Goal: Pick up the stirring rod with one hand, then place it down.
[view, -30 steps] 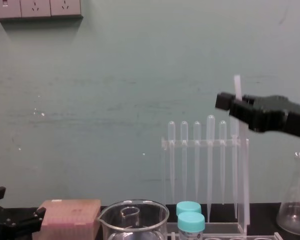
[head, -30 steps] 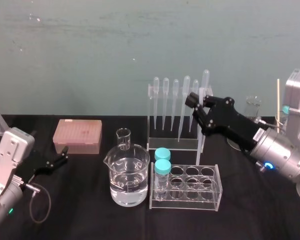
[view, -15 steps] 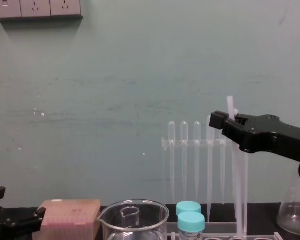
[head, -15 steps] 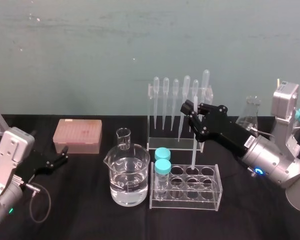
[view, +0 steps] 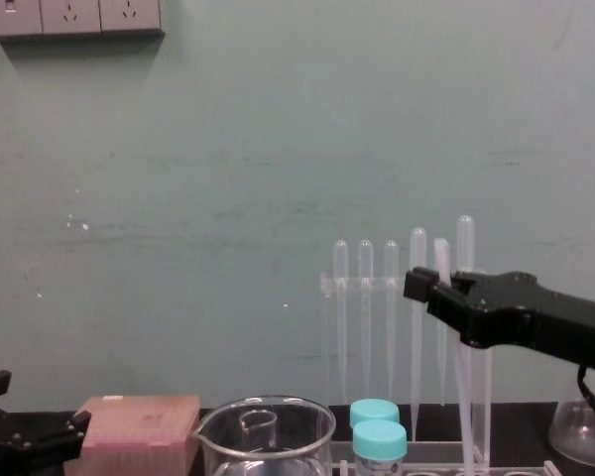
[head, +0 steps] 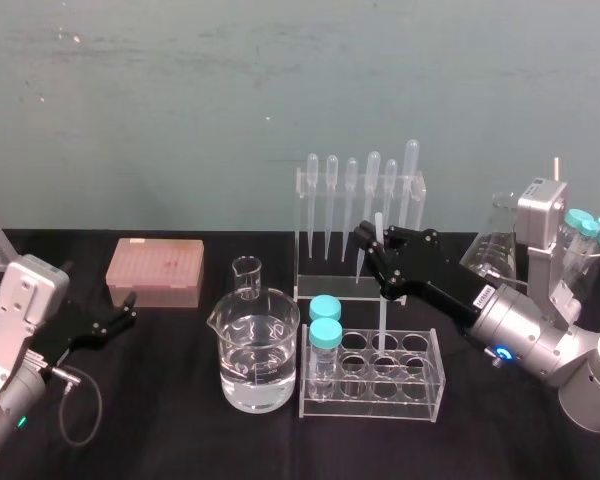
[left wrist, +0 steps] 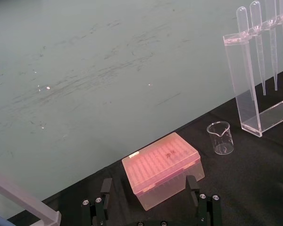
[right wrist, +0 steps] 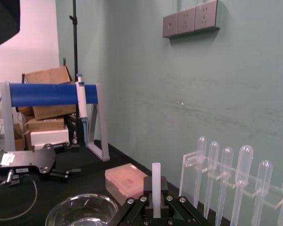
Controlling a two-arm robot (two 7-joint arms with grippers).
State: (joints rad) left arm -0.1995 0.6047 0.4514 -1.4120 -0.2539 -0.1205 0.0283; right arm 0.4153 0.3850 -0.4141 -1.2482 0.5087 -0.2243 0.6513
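The stirring rod [head: 382, 310] is a thin translucent-white stick, held nearly upright. My right gripper [head: 380, 258] is shut on its upper part, with a short end sticking out above the fingers. The rod's lower end reaches down to the middle holes of the clear test tube rack [head: 420, 395]; whether it is inside one I cannot tell. In the chest view the rod [view: 460, 397] slants down from the right gripper [view: 444, 297] in front of the pipettes. The right wrist view has the rod [right wrist: 156, 176] standing between the fingers. My left gripper [head: 123, 312] rests open at the left of the table.
A pipette rack [head: 350, 290] with several pipettes stands just behind the right gripper. Two capped tubes [head: 325, 322] sit in the test tube rack's left end. A large beaker [head: 255, 350] of water, a small beaker [head: 247, 275], a pink tip box [head: 155, 270] and a flask [head: 495, 240] stand around.
My right gripper has come down and to the left with the rod, away from the pipette rack's top and over the test tube rack. The left arm has not moved.
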